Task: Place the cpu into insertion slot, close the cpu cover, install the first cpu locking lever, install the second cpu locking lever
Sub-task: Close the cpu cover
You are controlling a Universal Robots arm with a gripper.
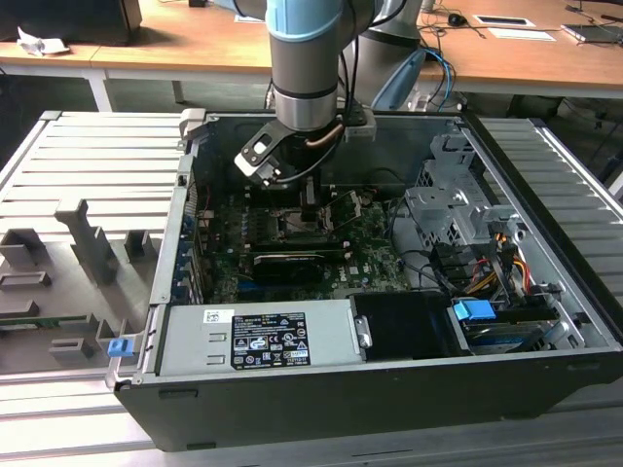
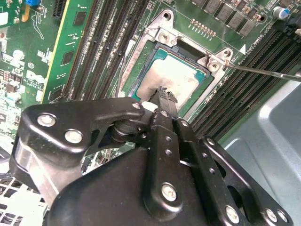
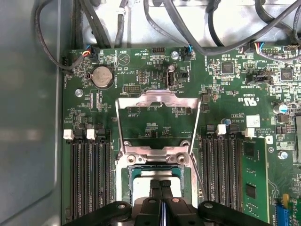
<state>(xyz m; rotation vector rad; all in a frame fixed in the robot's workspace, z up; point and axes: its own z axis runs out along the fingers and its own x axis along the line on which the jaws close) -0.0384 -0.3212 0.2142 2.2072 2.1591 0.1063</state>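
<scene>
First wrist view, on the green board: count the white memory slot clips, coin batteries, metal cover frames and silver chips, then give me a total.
White slot clips: 4
Coin battery: 1
cpu cover, swung open: 1
cpu, lying flat: 1
Total: 7

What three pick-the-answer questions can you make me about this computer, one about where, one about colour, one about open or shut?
1. Where is the cpu?
A) on the desk
B) in the insertion slot
C) up in the air

2. What colour is the circuit board?
A) red
B) white
C) green

3. How is the cpu cover?
A) flipped open
B) shut over the chip
C) bent in half

Answers: 1 B, the chip lies flat inside the socket; 2 C, the board is green in both wrist views; 3 A, the frame lies swung back off the socket.
</scene>
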